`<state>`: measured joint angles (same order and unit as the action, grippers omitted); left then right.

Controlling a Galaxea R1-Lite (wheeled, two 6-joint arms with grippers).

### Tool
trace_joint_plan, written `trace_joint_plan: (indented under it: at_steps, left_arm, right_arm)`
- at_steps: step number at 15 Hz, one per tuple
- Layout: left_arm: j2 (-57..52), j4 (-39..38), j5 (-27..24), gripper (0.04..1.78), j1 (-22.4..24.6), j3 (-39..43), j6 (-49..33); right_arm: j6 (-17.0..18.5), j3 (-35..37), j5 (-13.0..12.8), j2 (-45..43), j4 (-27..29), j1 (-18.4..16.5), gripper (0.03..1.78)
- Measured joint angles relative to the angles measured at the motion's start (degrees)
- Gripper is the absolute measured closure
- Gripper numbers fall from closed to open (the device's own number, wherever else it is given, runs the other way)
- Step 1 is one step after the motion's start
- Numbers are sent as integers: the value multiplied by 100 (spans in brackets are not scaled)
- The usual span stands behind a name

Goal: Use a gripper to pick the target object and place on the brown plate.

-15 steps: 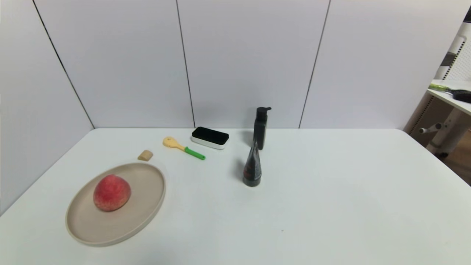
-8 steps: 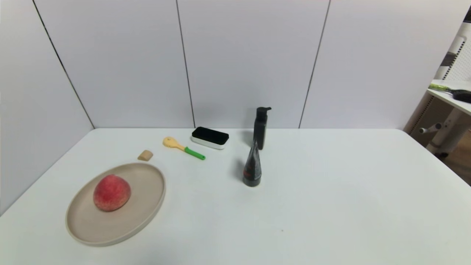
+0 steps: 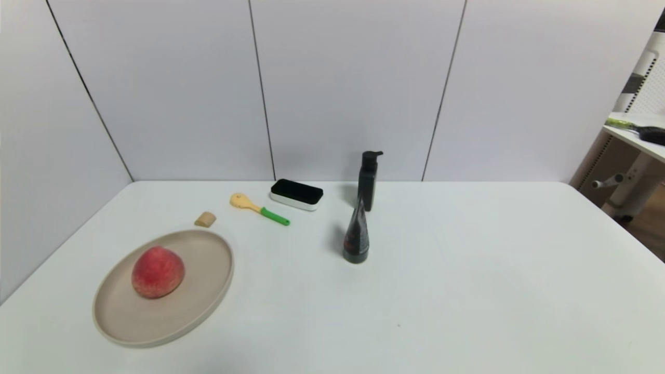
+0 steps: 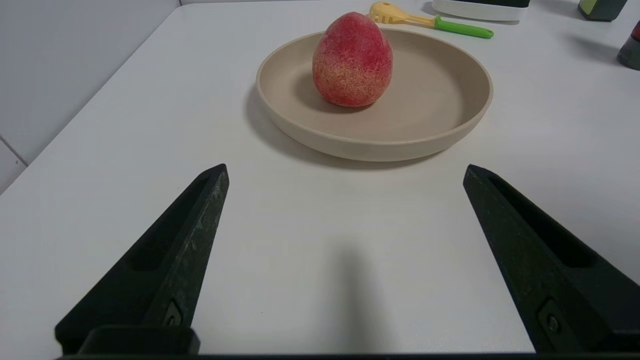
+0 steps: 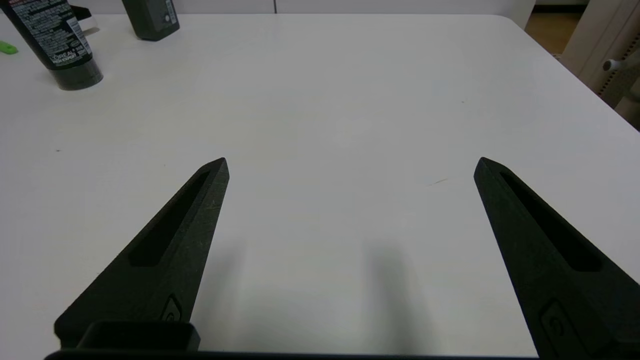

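The red-pink peach [image 3: 158, 272] sits on the brown plate [image 3: 208, 254] at the near left of the table. It also shows in the left wrist view [image 4: 352, 60], standing free inside the plate [image 4: 450, 110]. My left gripper [image 4: 345, 170] is open and empty, over bare table short of the plate's near rim. My right gripper [image 5: 350, 162] is open and empty over bare table on the right. Neither gripper shows in the head view.
A small tan block [image 3: 205, 219] lies just behind the plate. A yellow scoop with a green handle [image 3: 258, 209], a black-and-white case [image 3: 296, 194], a black pump bottle [image 3: 368, 181] and a black cone-shaped tube [image 3: 356, 232] stand mid-table. A side table [image 3: 636, 132] is at far right.
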<state>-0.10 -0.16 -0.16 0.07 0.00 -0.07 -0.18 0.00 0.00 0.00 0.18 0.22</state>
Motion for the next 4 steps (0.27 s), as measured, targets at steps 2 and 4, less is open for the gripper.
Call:
trace_joint_plan:
  at_steps: [2,4]
  left_arm:
    - [2,0,0,13,0,0,-2]
    - [2,0,-2,13,0,0,0]
  right_arm:
    - [59,0,-18,0,15,2,12]
    - [67,0,-24,0,15,2,12]
